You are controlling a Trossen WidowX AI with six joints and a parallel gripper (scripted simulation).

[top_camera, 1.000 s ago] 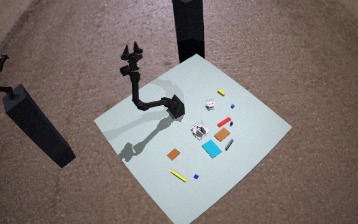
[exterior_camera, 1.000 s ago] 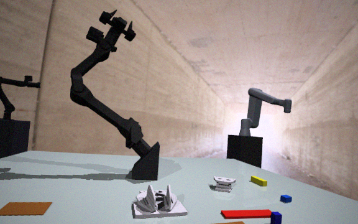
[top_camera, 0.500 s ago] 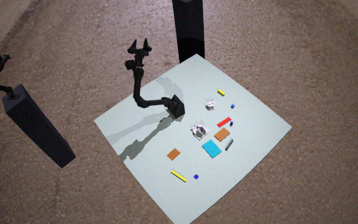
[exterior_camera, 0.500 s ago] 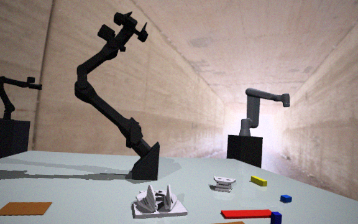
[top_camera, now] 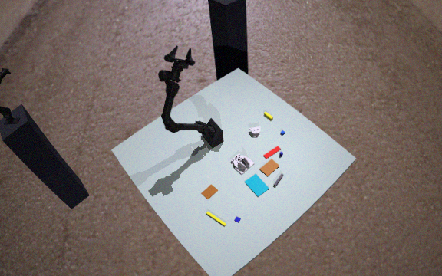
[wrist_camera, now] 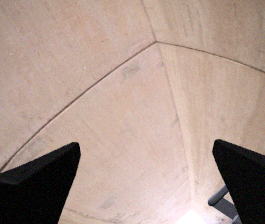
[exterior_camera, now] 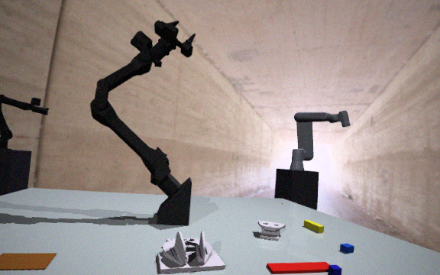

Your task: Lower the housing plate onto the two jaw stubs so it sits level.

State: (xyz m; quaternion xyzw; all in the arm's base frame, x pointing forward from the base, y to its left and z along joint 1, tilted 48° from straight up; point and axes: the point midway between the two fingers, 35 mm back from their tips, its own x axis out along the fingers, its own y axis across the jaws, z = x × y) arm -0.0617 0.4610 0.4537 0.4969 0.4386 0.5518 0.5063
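The white base with the two upright jaws (top_camera: 242, 164) (exterior_camera: 190, 257) sits on the pale table in front of the arm. In the exterior view the jaws rise as two pointed fins, with a gap between them. The white housing plate, a small piece with two holes in its top (top_camera: 255, 130) (exterior_camera: 271, 226), stands apart from the base, farther back and to the right, not over the jaws. My gripper (top_camera: 183, 48) (exterior_camera: 186, 29) (wrist_camera: 148, 149) is open and empty, high above the table and far from both pieces. The wrist view shows neither piece; the small jaw stubs are too small to make out.
Around the pieces lie a red bar (top_camera: 272, 152) (exterior_camera: 298, 267), a cyan plate (top_camera: 256, 185), orange plates (top_camera: 269, 168) (top_camera: 209, 192), yellow bars (top_camera: 268, 116) (top_camera: 216, 218), a grey bar (top_camera: 278, 180) and several small blue pieces. Other arms stand on dark pedestals beyond the table.
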